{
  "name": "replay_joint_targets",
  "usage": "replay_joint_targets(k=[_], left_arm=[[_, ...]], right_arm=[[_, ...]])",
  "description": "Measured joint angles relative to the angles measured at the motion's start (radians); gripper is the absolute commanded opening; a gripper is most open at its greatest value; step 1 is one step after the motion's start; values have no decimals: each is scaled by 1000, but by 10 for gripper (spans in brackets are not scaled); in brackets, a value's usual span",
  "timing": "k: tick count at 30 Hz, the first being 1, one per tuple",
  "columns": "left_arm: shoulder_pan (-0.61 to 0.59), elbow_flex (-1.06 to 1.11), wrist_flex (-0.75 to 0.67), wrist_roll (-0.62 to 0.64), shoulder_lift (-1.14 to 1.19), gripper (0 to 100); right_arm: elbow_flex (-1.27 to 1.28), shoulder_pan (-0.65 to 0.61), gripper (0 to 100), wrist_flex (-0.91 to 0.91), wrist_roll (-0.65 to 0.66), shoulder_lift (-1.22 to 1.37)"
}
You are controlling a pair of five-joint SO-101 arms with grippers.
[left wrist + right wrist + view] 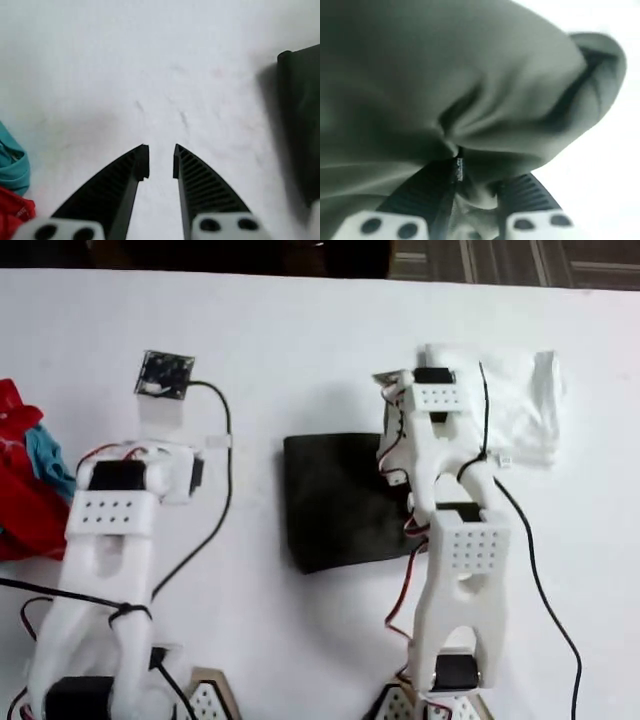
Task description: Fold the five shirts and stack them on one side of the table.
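A dark grey shirt, folded to a rough square, lies mid-table; its edge is bunched up in the right wrist view. My right gripper is shut on that cloth, and the right arm stands over the shirt's far right corner. A folded white shirt lies at the back right. A crumpled red shirt and a teal one are heaped at the left edge. My left gripper hangs over bare table, its fingers slightly open and holding nothing, with the dark shirt off to one side.
The white tabletop runs to a dark far edge. Black cables trail across the table beside both arms. The teal cloth and red cloth lie close by the left gripper. Bare table lies between the two arms.
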Motion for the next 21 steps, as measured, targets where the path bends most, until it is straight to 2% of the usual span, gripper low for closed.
replay_joint_targets(k=[5,12,21], left_arm=[[-11,0,0,0,0,109],[-11,0,0,0,0,109],[-11,0,0,0,0,109]], right_arm=[[-103,21,18,41,2,-31],[-269,20,18,64,8,-209],[-365,28,18,20,38,-216]])
